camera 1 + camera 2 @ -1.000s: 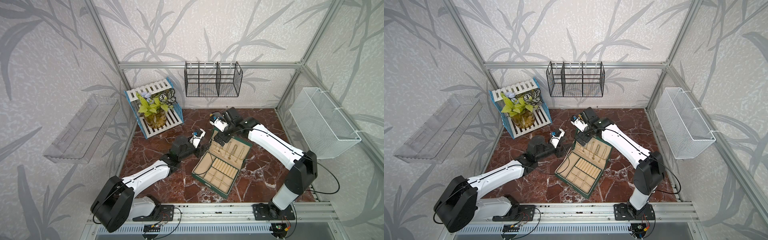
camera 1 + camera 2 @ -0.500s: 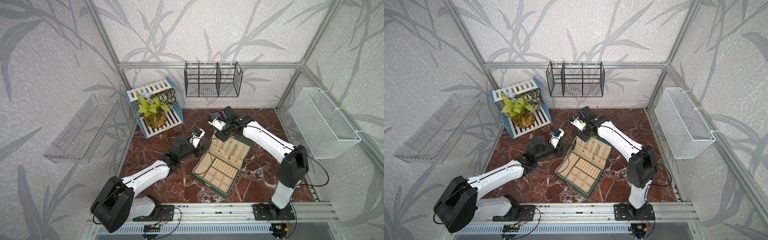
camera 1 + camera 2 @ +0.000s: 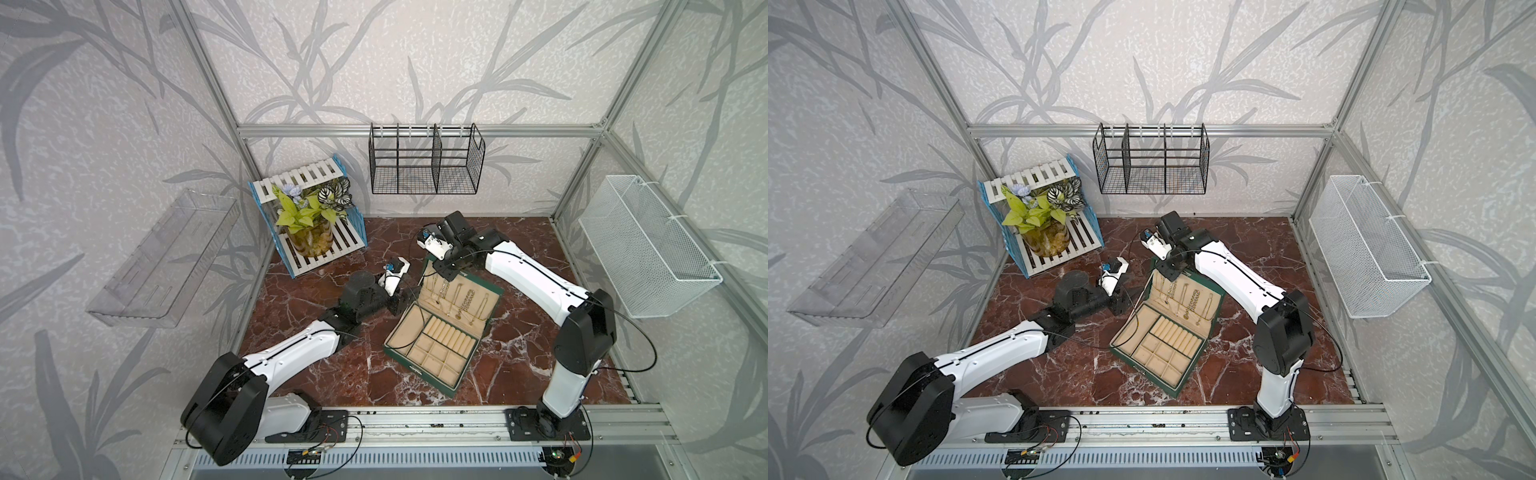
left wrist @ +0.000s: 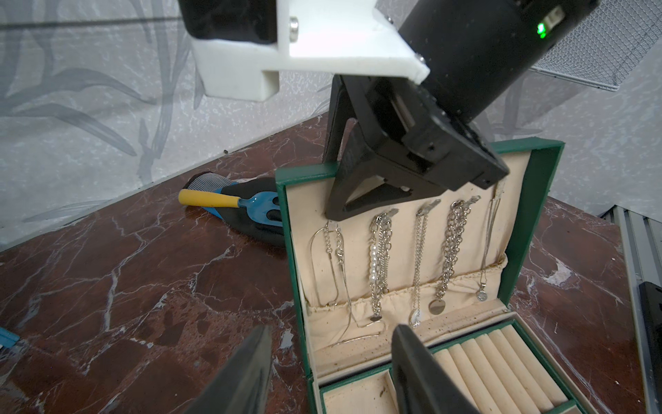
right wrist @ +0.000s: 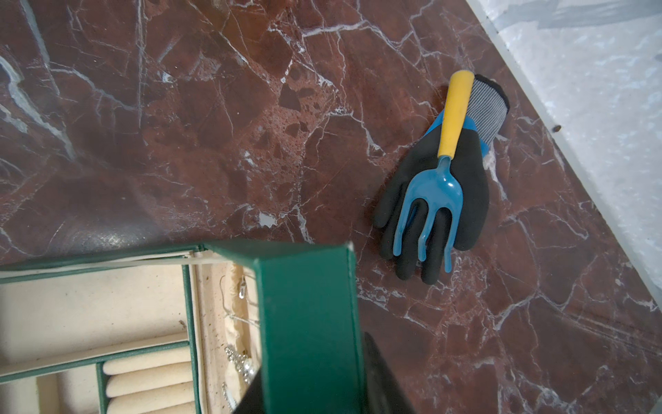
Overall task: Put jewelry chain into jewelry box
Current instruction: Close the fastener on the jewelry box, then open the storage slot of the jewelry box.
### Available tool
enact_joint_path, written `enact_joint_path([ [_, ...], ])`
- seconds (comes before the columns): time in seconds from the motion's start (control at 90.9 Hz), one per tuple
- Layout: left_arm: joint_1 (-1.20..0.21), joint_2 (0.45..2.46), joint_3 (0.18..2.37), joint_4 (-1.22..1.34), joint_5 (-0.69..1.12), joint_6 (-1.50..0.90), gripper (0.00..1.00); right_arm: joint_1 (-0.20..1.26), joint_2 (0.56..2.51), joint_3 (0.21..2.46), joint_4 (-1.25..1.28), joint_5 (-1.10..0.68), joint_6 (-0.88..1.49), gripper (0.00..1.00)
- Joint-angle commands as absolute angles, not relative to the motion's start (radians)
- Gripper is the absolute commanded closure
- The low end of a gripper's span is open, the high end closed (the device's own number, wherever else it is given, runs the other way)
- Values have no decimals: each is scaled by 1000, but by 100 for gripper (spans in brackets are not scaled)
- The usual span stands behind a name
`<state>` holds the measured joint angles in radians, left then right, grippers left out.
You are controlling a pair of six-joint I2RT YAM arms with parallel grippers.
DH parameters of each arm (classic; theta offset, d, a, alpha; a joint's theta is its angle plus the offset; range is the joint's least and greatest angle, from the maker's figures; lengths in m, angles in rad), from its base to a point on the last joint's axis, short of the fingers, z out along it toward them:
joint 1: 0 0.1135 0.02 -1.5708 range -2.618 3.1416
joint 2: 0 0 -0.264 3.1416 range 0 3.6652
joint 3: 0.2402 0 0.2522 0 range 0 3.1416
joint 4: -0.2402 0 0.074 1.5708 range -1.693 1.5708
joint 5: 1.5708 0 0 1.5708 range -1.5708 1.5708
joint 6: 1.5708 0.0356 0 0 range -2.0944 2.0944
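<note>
The dark green jewelry box (image 3: 419,372) (image 3: 1142,370) lies open on the marble floor, its lid (image 4: 537,215) (image 5: 308,315) standing upright. Several silver jewelry chains (image 4: 379,258) hang on the lid's cream lining. One thin chain (image 4: 358,331) trails over the pocket below them. My right gripper (image 3: 446,270) (image 3: 1169,270) (image 4: 331,179) (image 5: 315,380) is shut on the lid's top edge near a corner, one finger in front and one behind. My left gripper (image 3: 401,301) (image 3: 1121,305) (image 4: 331,358) is open, its fingers astride the box's side wall by the hinge, holding nothing.
A black glove (image 5: 465,200) with a blue, yellow-handled hand rake (image 5: 430,193) (image 4: 211,198) on it lies behind the box near the back wall. A potted plant on a white slatted stand (image 3: 309,224) occupies the back left corner. Baskets (image 3: 424,162) (image 3: 648,245) hang on the walls.
My right gripper has closed from wide open onto the lid's top edge, and its arm has swung slightly left. The left arm and the box have stayed where they were.
</note>
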<state>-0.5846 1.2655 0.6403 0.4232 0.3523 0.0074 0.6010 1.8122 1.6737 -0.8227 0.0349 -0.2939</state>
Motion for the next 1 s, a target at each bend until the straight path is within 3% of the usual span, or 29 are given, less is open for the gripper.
enact_joint_path([
  [0.0,-581,1249,634,424,339,15,43,592,1865,1678,-838,126,-253,72],
  [0.308,-580,1243,627,426,340,15,43,593,1833,1655,-812,127,-248,74],
  [0.506,-580,1224,610,442,343,8,43,593,1716,1690,-790,73,-220,44],
  [0.638,-581,1208,598,446,345,-12,43,594,1584,1621,-743,-23,-164,36],
  [0.847,-578,1216,590,444,355,-35,43,605,1390,1430,-735,-204,-18,38],
  [0.99,-579,1246,593,458,360,-51,43,712,1382,1343,-767,-78,32,46],
])
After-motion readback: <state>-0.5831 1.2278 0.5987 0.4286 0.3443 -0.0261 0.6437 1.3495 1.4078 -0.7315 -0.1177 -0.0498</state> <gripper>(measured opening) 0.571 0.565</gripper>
